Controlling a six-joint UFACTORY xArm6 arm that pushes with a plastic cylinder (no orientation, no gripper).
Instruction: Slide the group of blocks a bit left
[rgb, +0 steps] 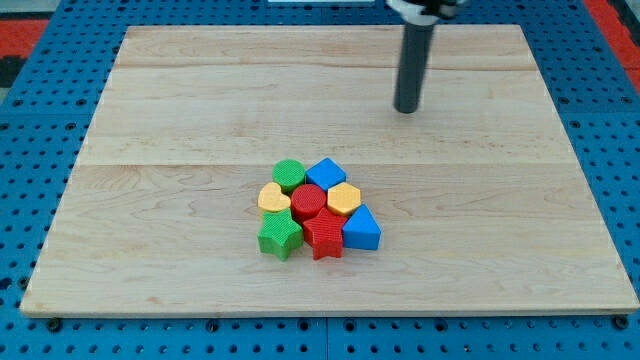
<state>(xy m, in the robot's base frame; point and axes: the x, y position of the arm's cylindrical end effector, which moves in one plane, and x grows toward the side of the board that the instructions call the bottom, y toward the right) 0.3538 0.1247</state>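
Note:
A tight group of blocks sits on the wooden board (150, 120), a little below its middle. It holds a green cylinder (289, 173), a blue cube (325, 172), a yellow heart (273, 198), a red cylinder (309, 200), a yellow hexagon (343, 197), a green star (280, 238), a red star (322, 235) and a blue triangle (362, 229). My tip (406, 108) moves just over the board above and to the right of the group, well apart from every block.
The board lies on a blue pegboard surface (40, 150) that shows on all sides. Red surface (30, 30) shows at the view's top corners.

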